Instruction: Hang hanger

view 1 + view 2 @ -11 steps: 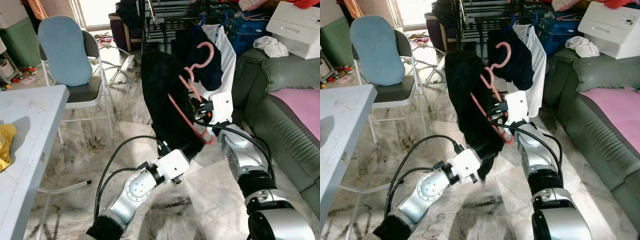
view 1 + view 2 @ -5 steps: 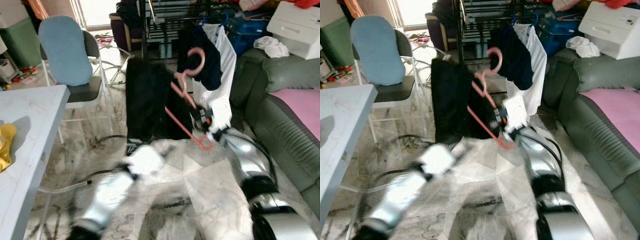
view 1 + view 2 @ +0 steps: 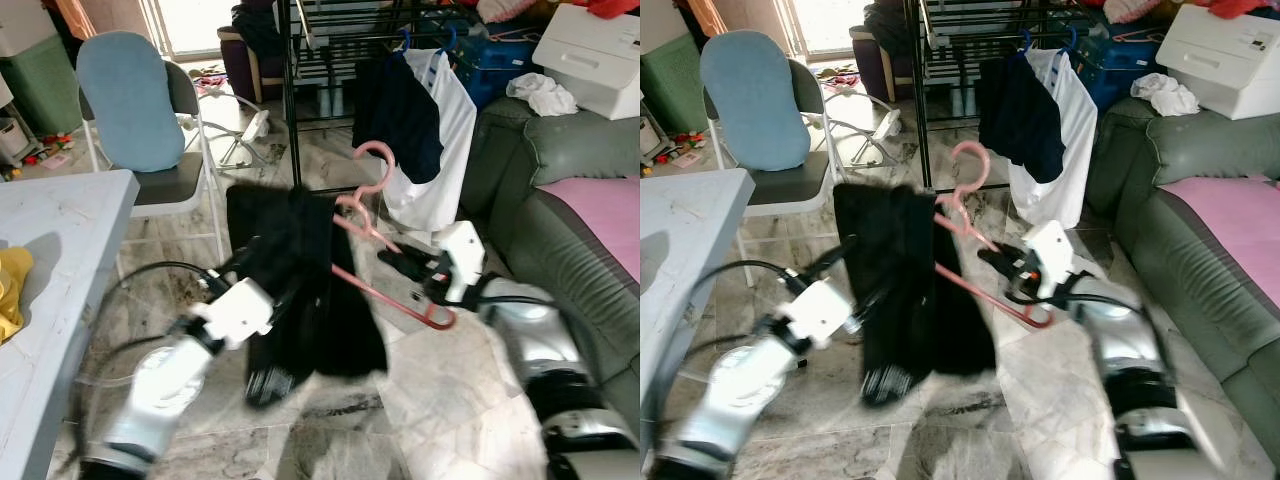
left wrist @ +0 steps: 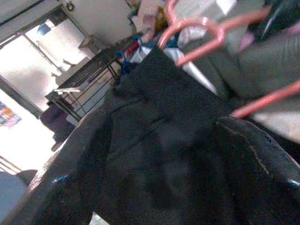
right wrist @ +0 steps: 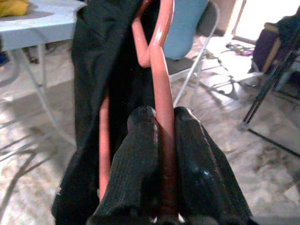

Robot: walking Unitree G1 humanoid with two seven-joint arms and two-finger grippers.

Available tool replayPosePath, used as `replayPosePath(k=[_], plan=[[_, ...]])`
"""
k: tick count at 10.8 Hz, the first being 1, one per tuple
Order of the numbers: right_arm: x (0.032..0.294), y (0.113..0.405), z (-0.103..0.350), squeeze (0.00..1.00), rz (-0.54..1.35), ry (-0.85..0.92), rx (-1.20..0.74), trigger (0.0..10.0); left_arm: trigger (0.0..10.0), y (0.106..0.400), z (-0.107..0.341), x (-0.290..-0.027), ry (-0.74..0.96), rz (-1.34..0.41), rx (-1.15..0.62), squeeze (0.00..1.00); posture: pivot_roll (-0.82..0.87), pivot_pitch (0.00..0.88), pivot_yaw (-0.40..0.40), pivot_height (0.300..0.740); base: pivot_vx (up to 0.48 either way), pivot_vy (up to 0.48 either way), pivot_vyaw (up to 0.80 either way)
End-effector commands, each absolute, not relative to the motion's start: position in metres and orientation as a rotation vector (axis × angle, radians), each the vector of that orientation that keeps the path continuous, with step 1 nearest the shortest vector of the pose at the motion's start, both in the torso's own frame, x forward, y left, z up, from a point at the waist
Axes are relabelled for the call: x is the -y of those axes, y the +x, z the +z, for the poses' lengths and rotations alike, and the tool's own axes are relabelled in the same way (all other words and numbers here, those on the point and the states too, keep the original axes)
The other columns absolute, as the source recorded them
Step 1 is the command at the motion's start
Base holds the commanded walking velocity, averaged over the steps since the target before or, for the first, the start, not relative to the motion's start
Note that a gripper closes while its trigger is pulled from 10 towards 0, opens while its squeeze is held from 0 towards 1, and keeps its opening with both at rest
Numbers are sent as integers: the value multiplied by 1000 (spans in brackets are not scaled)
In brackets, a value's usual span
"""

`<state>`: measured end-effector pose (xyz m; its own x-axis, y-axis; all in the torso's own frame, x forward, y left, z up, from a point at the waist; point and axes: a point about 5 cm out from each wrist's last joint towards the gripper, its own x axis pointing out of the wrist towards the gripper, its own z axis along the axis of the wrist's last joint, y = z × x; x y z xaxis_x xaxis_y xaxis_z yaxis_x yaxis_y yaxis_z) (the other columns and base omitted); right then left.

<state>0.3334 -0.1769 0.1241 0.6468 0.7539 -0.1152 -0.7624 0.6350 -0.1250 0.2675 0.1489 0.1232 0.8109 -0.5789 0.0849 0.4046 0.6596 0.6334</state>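
Clamping the pink hanger (image 5: 161, 93), the right pincer (image 5: 161, 164) is holding it; left pincer (image 3: 262, 290) state unclear against black garment (image 3: 310, 290)

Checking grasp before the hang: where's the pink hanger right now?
In the head views the pink hanger sits mid-frame, clamped in the right gripper, black garment draped over it, its hook short of the drying rack behind.

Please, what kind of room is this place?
Probably a home living room used for drying laundry: a green sofa, a black drying rack with clothes hanging, and a folding chair beside a white table.
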Motion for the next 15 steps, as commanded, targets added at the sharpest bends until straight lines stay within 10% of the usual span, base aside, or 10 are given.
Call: replayPosePath(k=[1, 11, 12, 13, 14, 15], plan=[[174, 335, 139, 0, 904, -162, 11, 10000, 10000, 269, 127, -151, 677, -574, 306, 1000, -22, 0, 0, 740, 0, 0, 0], [179, 303, 139, 0, 1230, -207, -106, 10000, 10000, 285, 134, -171, 909, -705, 245, 1000, -27, 0, 13, 740, 0, 0, 0], [179, 302, 139, 0, 1234, -208, -102, 10000, 7765, 284, 131, -172, 884, -754, 207, 847, -27, 0, 16, 740, 0, 0, 0], [179, 300, 138, 0, 1242, -215, -100, 10000, 824, 280, 124, -173, 856, -827, 142, 0, -27, 0, 16, 740, 0, 0, 0], [180, 299, 139, 0, 1247, -220, -97, 10000, 0, 277, 122, -173, 836, -862, 118, 0, -30, 0, 18, 740, 0, 0, 0], [181, 297, 141, 0, 1275, -236, -97, 10000, 1765, 277, 119, -175, 804, -901, 61, 0, -31, 0, 19, 740, 0, 0, 0]])
